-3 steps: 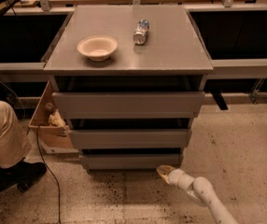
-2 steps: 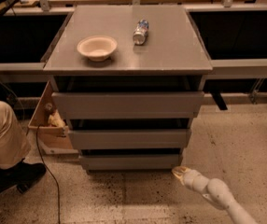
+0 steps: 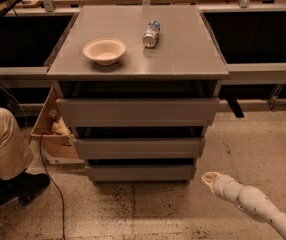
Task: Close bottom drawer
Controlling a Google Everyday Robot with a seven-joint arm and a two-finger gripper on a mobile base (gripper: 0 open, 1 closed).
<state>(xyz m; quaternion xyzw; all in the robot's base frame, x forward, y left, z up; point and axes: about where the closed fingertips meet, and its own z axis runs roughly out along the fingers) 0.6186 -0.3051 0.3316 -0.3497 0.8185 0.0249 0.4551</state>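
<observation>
The bottom drawer (image 3: 141, 172) is the narrowest grey front, lowest of the cabinet's three, with a thin dark gap above it. It sits about in line with the drawer front above. My gripper (image 3: 209, 178) is at the end of the white arm low on the right, just off the drawer's right corner and apart from it. It holds nothing that I can see.
The grey cabinet top (image 3: 183, 54) carries a cream bowl (image 3: 104, 50) and a can lying on its side (image 3: 151, 33). A cardboard box (image 3: 53, 134) stands left of the cabinet. A person's leg and shoe (image 3: 5, 154) are at far left, with a black cable (image 3: 53, 189) on the floor.
My gripper and arm have moved to the right and slightly back, away from the bottom drawer's front. The drawers look the same.
</observation>
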